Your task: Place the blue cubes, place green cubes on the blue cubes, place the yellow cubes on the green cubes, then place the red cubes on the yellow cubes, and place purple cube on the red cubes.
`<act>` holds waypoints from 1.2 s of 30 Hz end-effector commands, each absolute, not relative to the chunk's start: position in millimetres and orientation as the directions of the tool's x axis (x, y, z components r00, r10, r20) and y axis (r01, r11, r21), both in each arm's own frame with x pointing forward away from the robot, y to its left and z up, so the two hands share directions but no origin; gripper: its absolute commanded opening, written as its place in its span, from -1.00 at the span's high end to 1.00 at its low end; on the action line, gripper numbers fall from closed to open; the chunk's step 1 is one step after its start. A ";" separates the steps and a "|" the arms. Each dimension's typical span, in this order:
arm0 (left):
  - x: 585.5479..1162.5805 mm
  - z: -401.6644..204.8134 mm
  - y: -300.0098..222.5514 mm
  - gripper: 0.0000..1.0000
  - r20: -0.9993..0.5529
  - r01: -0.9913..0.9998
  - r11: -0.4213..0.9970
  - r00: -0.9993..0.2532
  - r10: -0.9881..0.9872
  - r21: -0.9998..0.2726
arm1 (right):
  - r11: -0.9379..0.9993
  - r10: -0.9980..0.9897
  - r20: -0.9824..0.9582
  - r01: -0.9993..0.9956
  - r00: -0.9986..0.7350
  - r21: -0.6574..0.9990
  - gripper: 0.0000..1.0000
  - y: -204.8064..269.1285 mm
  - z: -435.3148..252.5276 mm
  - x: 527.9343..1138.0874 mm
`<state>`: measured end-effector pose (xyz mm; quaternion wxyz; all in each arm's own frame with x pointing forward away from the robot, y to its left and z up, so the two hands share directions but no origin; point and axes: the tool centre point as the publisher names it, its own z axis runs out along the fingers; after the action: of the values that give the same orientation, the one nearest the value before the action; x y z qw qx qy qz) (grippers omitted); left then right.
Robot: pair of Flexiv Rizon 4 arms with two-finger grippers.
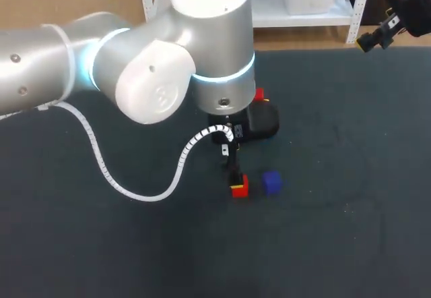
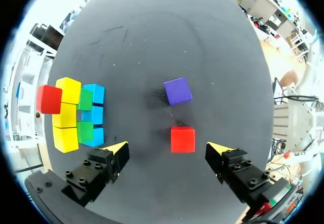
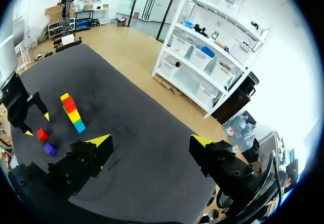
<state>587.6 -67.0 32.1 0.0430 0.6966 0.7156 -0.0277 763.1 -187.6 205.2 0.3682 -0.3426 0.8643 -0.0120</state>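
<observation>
A layered stack stands on the table beside my left gripper: blue cubes [image 2: 93, 115] at the bottom, green cubes [image 2: 85, 115] on them, yellow cubes [image 2: 66, 115] above, and one red cube [image 2: 49, 99] on top. A loose red cube [image 2: 183, 139] lies just ahead of my left gripper [image 2: 167, 150], between its open fingers and untouched. The purple cube [image 2: 177, 91] lies a little further out. In the head view the loose red cube [image 1: 240, 185] and the purple cube [image 1: 271, 181] sit side by side below the left arm. My right gripper [image 3: 150, 140] hangs open and empty, high above the far right corner.
The dark table mat [image 1: 337, 230] spreads around the cubes. In the head view my left arm [image 1: 155, 75] hides most of the stack, with only a red corner [image 1: 259, 96] showing. The right wrist view shows the stack [image 3: 72, 111] from far off.
</observation>
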 end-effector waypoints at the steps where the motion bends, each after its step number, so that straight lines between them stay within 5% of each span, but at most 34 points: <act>1: 585.1 25.8 -68.3 -1.00 -0.109 0.999 0.025 -0.023 0.994 0.021 | 0.767 -0.600 -0.631 -0.579 -0.493 -0.277 -1.00 -187.1 204.2 762.0; 15: 575.3 12.8 -69.2 -1.00 -0.072 0.999 -0.001 0.004 0.997 0.041 | 0.767 -0.600 -0.631 -0.579 -0.493 -0.277 -1.00 -187.1 204.2 762.0; 18: 575.2 12.6 -69.2 0.34 -0.068 0.999 -0.002 0.005 0.998 0.042 | 0.767 -0.600 -0.631 -0.579 -0.493 -0.277 -1.00 -187.1 204.2 762.0; 22: 573.9 9.9 -69.5 0.55 -0.057 0.999 -0.013 0.015 0.998 0.038 | 0.767 -0.600 -0.631 -0.579 -0.493 -0.277 -1.00 -187.1 204.2 762.0; 24: 573.4 9.8 -69.7 1.00 -0.055 0.999 -0.019 0.021 0.998 0.038 | 0.767 -0.600 -0.631 -0.579 -0.493 -0.277 -1.00 -187.1 204.2 762.0; 36: 572.0 12.4 -70.4 1.00 -0.073 0.998 -0.050 0.052 0.996 0.034 | 0.767 -0.600 -0.631 -0.579 -0.493 -0.277 -1.00 -187.1 204.2 762.0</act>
<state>571.6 -72.9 11.7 0.0322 0.7260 0.6868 -0.0131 763.1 -187.5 205.2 0.3682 -0.3426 0.8643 -0.0120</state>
